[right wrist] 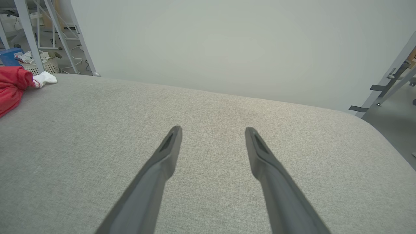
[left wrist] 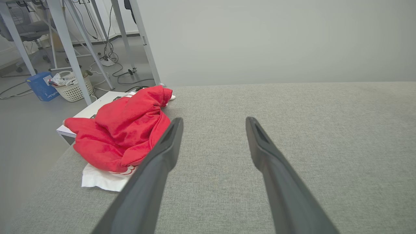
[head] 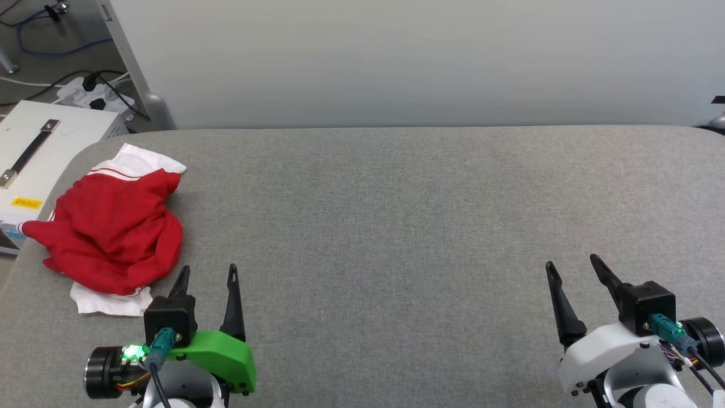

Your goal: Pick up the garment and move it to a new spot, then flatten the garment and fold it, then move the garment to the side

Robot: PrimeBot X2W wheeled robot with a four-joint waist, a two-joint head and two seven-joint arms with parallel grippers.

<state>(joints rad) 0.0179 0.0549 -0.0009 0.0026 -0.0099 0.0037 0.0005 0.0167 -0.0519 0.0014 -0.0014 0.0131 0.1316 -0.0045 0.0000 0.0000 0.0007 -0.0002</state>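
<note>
Grey woven tabletop lies under my left gripper and right gripper, both spread, empty; crumpled red-and-white jersey garment at its left edge; yellow label on white box unreadable.

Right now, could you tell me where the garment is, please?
In the head view the garment lies crumpled at the grey surface's left edge, just ahead and left of the left gripper, beside a white box.

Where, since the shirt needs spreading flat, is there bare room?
The grey surface is bare from the garment across to its right edge, including between the left gripper and right gripper. Crowded: only the garment's left corner.
</note>
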